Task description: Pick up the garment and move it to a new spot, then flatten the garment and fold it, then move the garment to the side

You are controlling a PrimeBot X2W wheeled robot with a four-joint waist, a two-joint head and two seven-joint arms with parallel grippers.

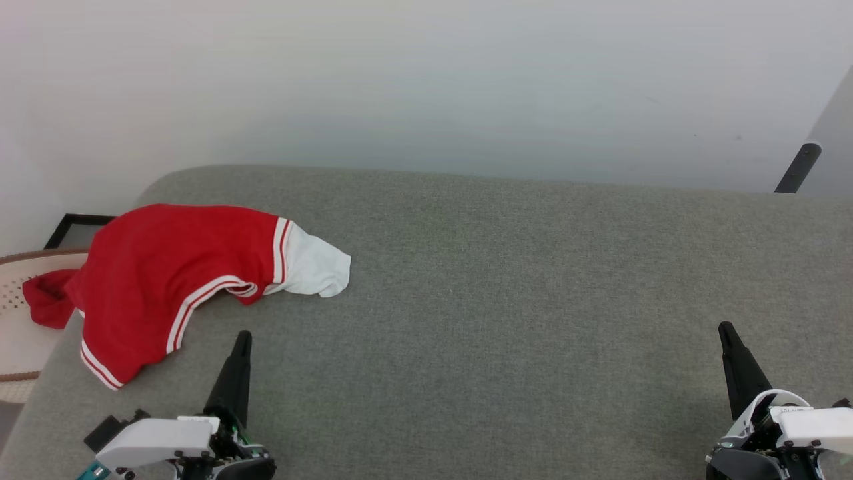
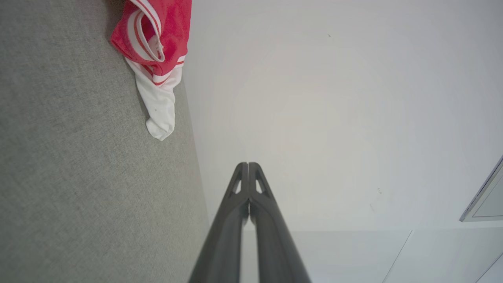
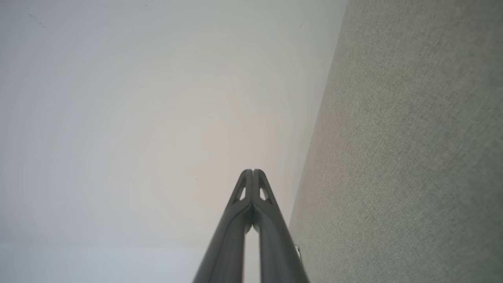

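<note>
The garment (image 1: pixel 166 280), a red jersey with a white sleeve and red-and-white striped trim, lies crumpled at the left end of the grey upholstered surface (image 1: pixel 500 300), partly hanging over its left edge. In the left wrist view the garment (image 2: pixel 157 47) shows at the top left, its white sleeve pointing down. My left gripper (image 1: pixel 244 335) is shut and empty, just right of and below the garment's hem. My left gripper (image 2: pixel 248 164) has its fingertips pressed together. My right gripper (image 1: pixel 724 327) stands shut and empty at the lower right, far from the cloth; its closed tips (image 3: pixel 252 171) show against the wall.
A woven basket (image 1: pixel 20 313) stands off the surface's left edge, with part of the red jersey (image 1: pixel 46 300) draped at its rim. A dark frame (image 1: pixel 76 230) leans behind it. A white wall (image 1: pixel 426 80) runs along the back, and a dark bar (image 1: pixel 798 168) stands at the far right.
</note>
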